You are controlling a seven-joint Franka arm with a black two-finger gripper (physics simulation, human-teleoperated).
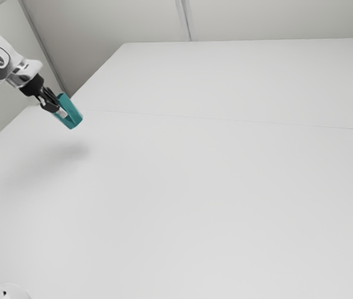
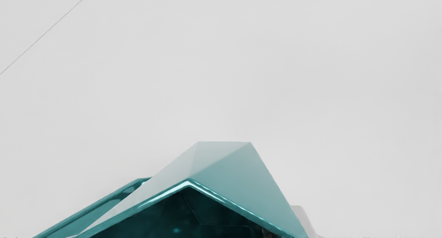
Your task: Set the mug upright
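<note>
The claw is pinched on one side wall of the teal mug, holding it tilted in midair. Beneath them lies the white table, with a soft shadow; beyond stands a pale wall.

The mug is up over the table — on the exterior view's left side of it. The gripper is over the table too, holding the mug. A wall is behind the table.
</note>
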